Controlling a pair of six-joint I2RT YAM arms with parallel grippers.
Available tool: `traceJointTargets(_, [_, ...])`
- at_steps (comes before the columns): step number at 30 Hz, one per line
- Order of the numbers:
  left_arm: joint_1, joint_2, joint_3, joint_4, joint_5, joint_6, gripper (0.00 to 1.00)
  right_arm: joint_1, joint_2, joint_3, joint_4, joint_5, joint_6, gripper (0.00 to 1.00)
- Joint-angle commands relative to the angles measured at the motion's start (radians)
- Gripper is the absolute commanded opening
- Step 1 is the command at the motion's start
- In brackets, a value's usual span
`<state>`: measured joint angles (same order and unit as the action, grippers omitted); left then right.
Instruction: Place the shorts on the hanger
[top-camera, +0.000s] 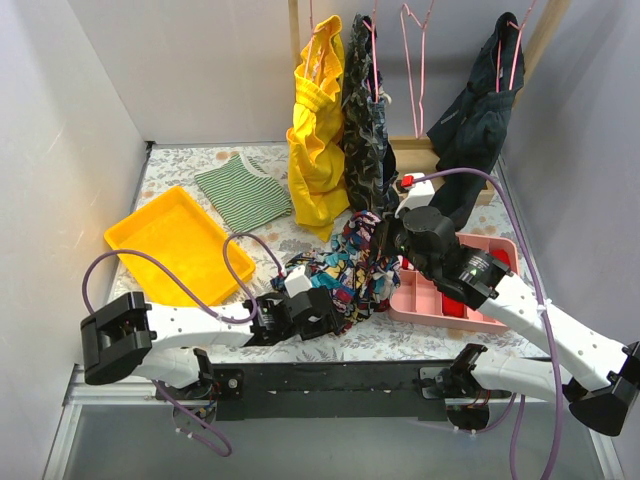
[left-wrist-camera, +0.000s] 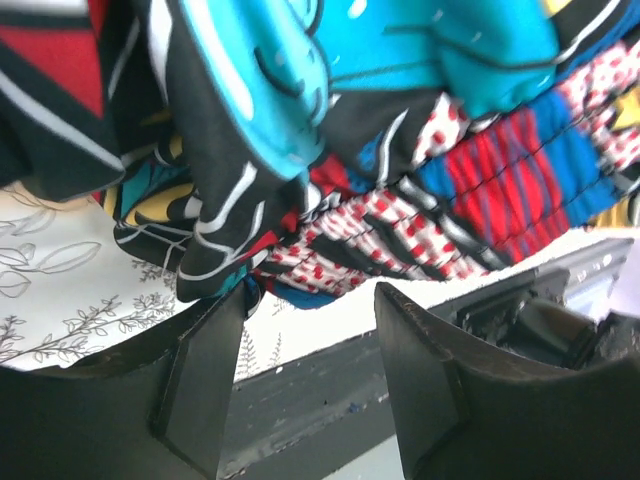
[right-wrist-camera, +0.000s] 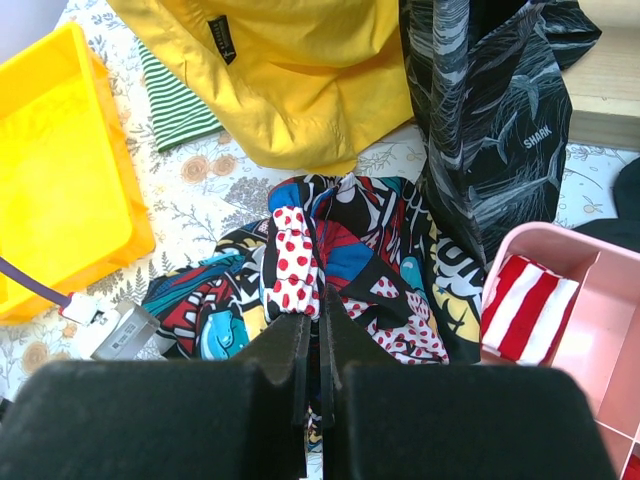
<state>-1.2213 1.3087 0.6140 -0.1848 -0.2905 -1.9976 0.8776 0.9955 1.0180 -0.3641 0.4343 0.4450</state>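
The shorts (top-camera: 345, 268), in a busy comic print, lie bunched on the table's middle with one end pulled up. My right gripper (top-camera: 384, 246) is shut on that raised end, a red-dotted waistband fold (right-wrist-camera: 296, 262), as its wrist view (right-wrist-camera: 320, 316) shows. My left gripper (top-camera: 330, 312) sits low at the near edge of the shorts. In the left wrist view it (left-wrist-camera: 308, 300) is open, and the cloth (left-wrist-camera: 330, 150) hangs just past its fingertips, not between them. An empty pink wire hanger (top-camera: 412, 60) hangs on the rack at the back.
A yellow tray (top-camera: 175, 240) and a green striped garment (top-camera: 245, 190) lie at the left. A yellow garment (top-camera: 318, 130), a dark patterned one (top-camera: 365, 130) and a navy one (top-camera: 475, 110) hang on pink hangers. A pink compartment tray (top-camera: 420, 310) holds a red-striped cloth (right-wrist-camera: 525, 300).
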Motion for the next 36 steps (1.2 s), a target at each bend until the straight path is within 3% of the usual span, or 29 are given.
traceJointTargets(1, [-0.007, 0.011, 0.099, -0.111, -0.128, -0.049, 0.53, 0.001, -0.026, 0.010, 0.056, -0.003, 0.011, 0.01])
traceJointTargets(8, [-0.012, 0.083, 0.236, -0.329, -0.219, 0.139, 0.53, 0.001, -0.029, 0.010, 0.060, -0.005, 0.012, 0.01])
traceJointTargets(12, [-0.030, 0.100, 0.242, -0.351, -0.208, 0.198, 0.52, 0.001, -0.035, 0.002, 0.060, -0.005, 0.014, 0.01])
traceJointTargets(21, [-0.139, 0.139, 0.199, -0.294, -0.203, 0.031, 0.52, 0.001, -0.037, -0.001, 0.059, -0.006, 0.018, 0.01])
traceJointTargets(30, [-0.133, 0.129, 0.150, -0.222, -0.306, -0.067, 0.54, 0.001, -0.054, -0.004, 0.050, -0.009, 0.020, 0.01])
traceJointTargets(36, [-0.103, 0.164, 0.176, -0.208, -0.352, -0.049, 0.43, 0.003, -0.063, -0.004, 0.040, -0.012, 0.023, 0.01])
